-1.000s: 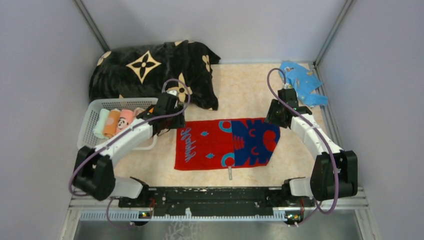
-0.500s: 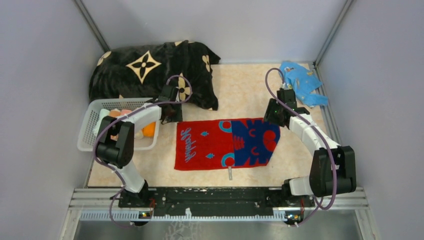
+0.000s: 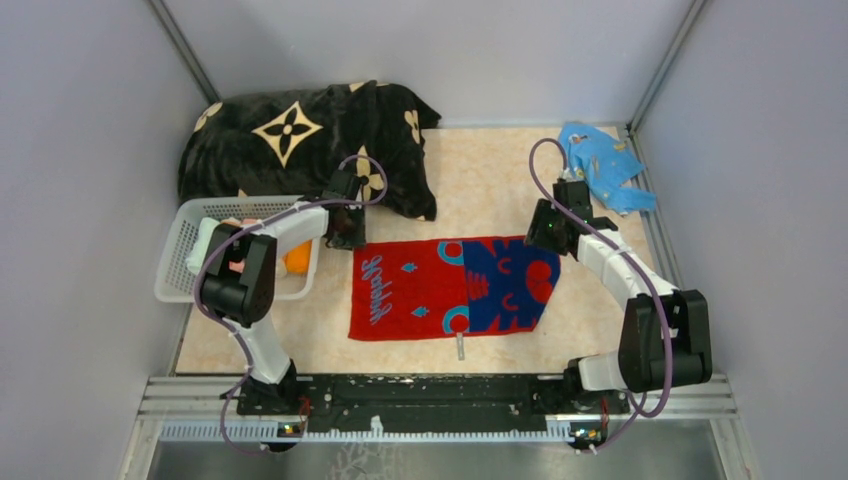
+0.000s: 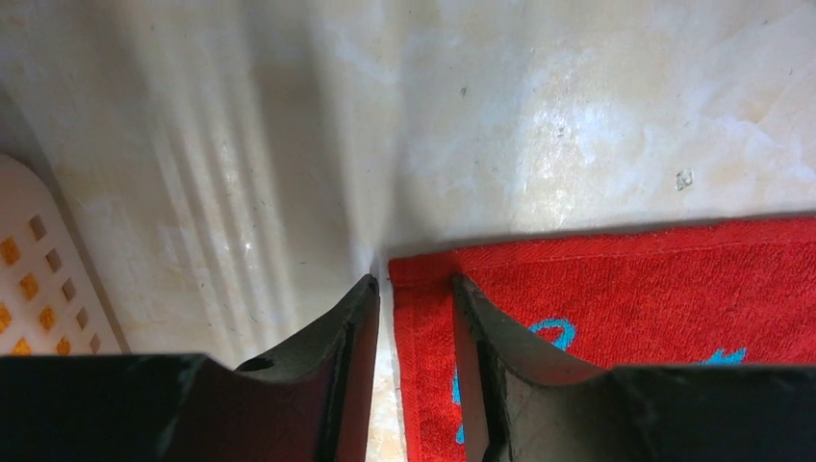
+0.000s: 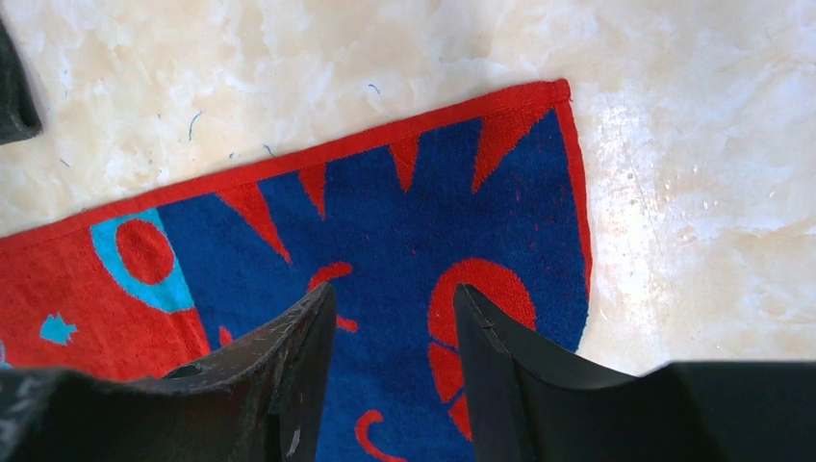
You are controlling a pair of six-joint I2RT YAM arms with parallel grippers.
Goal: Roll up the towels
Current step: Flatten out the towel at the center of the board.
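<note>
1 red towel [image 3: 420, 290] lies flat near 1 basket [image 3: 175, 272], 1 blanket [image 3: 290, 140].

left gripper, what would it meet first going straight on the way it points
Probably the far left corner of the red towel: the left gripper straddles its edge, one finger over bare table. Height is unclear.

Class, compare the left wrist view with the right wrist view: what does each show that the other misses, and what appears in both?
Only the left wrist view shows the white basket, seen as a perforated wall at the edge, and the left gripper, open and straddling a corner of the red towel. Only the right wrist view shows the right gripper, open, over the towel's blue patterned end. Both show the same towel lying flat on the marbled tabletop.
</note>
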